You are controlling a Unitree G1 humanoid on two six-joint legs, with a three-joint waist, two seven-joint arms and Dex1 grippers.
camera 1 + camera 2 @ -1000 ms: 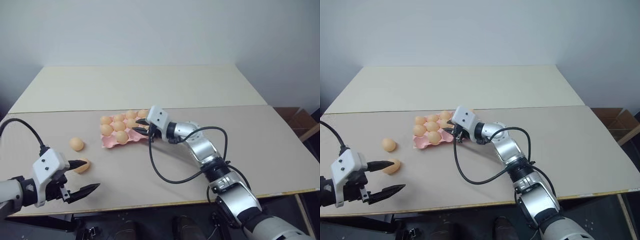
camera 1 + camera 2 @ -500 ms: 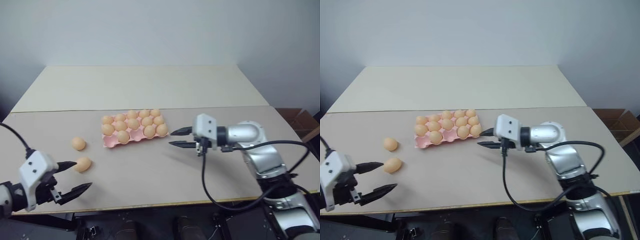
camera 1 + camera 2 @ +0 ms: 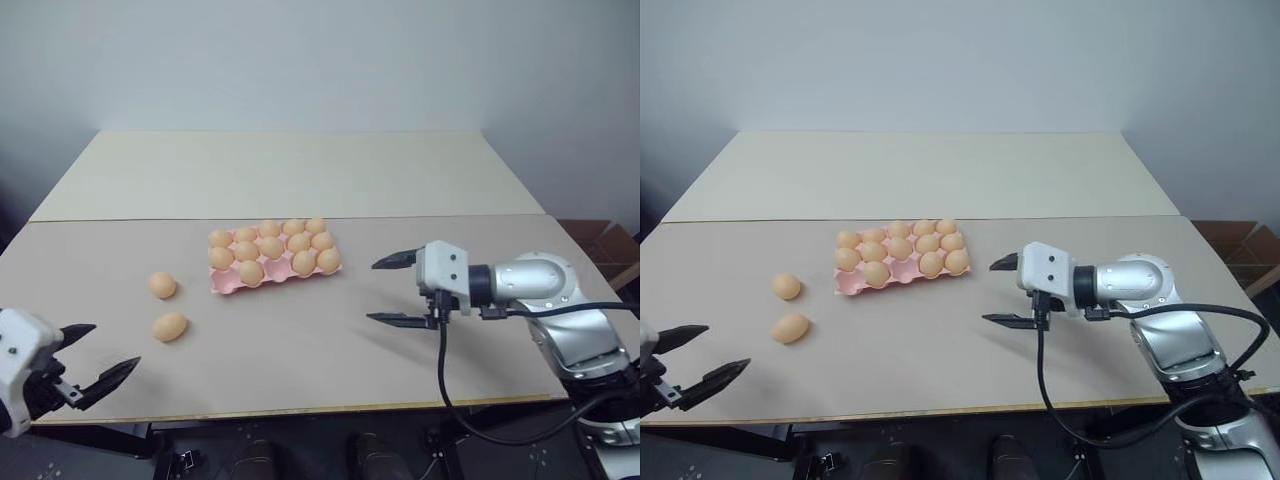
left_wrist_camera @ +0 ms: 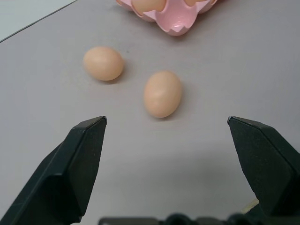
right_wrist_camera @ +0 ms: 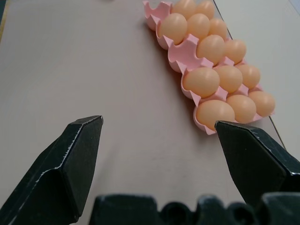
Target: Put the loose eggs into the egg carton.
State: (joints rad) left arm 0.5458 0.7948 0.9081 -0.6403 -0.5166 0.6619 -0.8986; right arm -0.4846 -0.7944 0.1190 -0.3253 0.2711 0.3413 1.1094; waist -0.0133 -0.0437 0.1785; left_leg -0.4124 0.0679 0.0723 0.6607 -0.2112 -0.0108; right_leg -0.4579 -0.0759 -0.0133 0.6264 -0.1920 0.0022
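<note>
Eggs (image 3: pixel 170 326) left loose lie at two o'clock from the wide-open left gripper (image 3: pixel 100 356), nearer than the open right gripper (image 3: pixel 398 290).

pale orange-tan eggs (image 3: pixel 169 326), pink egg carton (image 3: pixel 228 285), beige table (image 3: pixel 300 340), black claw fingers (image 3: pixel 398 260)

You have a broad table (image 3: pixel 330 370) with a pale grey-tan top in front of you, its near edge showing a thin light-wood strip. Directly behind it, edge to edge, stands a second table (image 3: pixel 290 170) in a lighter cream colour, and a dark seam runs where the two meet. A plain white wall (image 3: pixel 320 60) rises beyond them. Off to your right, past the table corner, sits a brown cardboard box (image 3: pixel 610 245), partly cut off.
</note>
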